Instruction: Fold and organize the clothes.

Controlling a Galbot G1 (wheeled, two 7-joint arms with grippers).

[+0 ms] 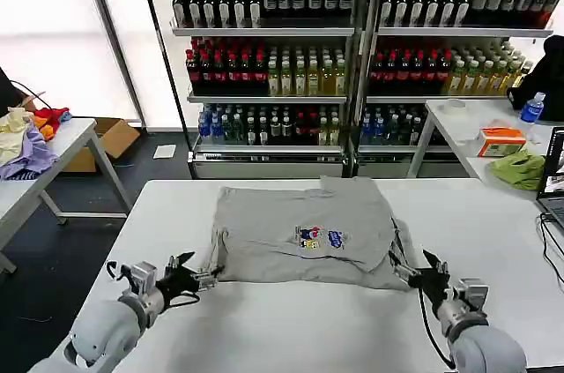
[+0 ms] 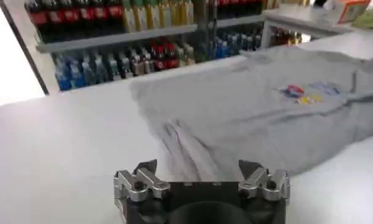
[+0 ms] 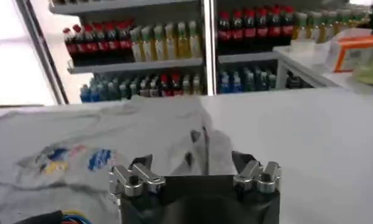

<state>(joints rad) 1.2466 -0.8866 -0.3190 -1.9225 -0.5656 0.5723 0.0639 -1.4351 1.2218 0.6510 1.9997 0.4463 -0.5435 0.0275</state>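
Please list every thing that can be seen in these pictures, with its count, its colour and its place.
T-shirt: one, light grey with a small multicoloured print, lying partly folded on the white table.
Shelves: two racks behind the table, filled with rows of dark, red, yellow and clear bottles.
Pile of clothes: lilac, yellow and red, on a side table at far left.
Cardboard box: one, brown, on the floor at left.
Green cloth: one, on the side table at right.
Orange box: one, same side table.
Blue bottle: one, same side table.
Left gripper: open, at the T-shirt's near left corner.
Right gripper: open, at its near right corner.
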